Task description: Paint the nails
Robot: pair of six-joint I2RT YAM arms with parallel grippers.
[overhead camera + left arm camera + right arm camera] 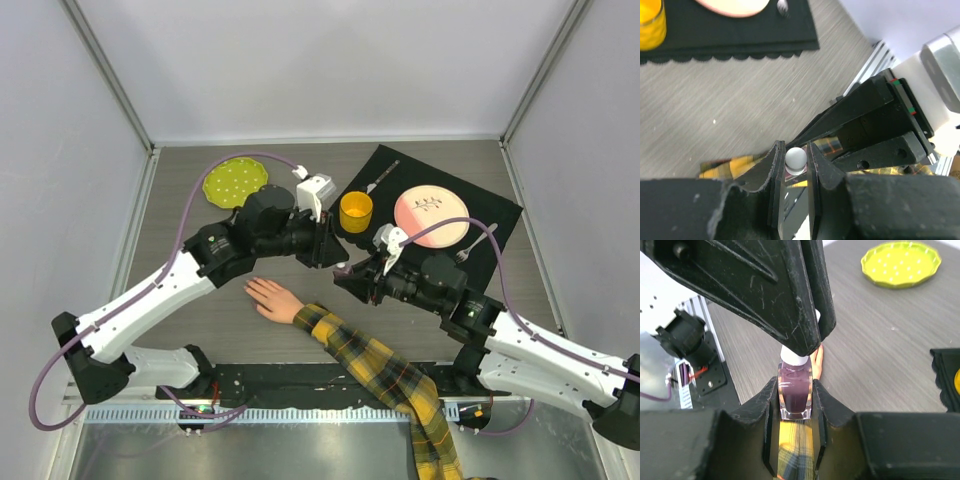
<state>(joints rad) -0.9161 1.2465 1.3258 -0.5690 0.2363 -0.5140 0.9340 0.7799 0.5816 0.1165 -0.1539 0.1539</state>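
A pale mannequin hand (270,298) lies flat on the table, its yellow-and-black plaid sleeve (380,370) running to the near edge. Its nails are too small to make out. Just above and right of the hand the two grippers meet. My right gripper (795,382) is shut on a small glass bottle of dark purple polish (795,395). My left gripper (795,150) is shut on the bottle's white cap (795,158). In the top view the bottle shows between the left gripper (333,252) and the right gripper (350,272). One finger of the hand (818,362) shows beyond the bottle.
A black mat (500,215) at the back right carries a yellow cup (356,210), a pink plate (431,215) and two forks (380,178). A lime-green dotted plate (236,181) sits at the back left. Grey walls enclose the table.
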